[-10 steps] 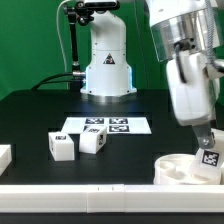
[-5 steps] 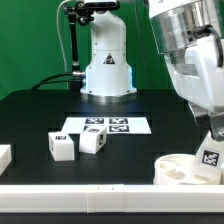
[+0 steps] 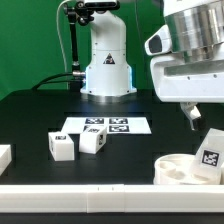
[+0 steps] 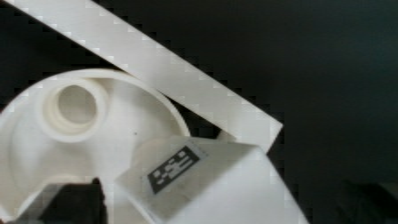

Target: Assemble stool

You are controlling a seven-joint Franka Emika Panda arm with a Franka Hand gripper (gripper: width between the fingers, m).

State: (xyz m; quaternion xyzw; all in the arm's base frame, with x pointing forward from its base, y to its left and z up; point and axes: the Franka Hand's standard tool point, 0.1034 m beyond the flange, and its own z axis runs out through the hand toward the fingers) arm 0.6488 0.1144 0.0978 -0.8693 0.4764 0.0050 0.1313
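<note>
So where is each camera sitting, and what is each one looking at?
Exterior view: stands apart, low by the near edge of the black table, facing the robot's white base; the grey-white arm and its open gripper show at the exterior view's right.
Wrist view: rides on the wrist, looking down closely at the white plastic round ring-like seat; the gripper's dark fingertips show at the bottom left and right corners.
Shared: both see that seat and the small white blocky leg with a tag at its rim.
</note>
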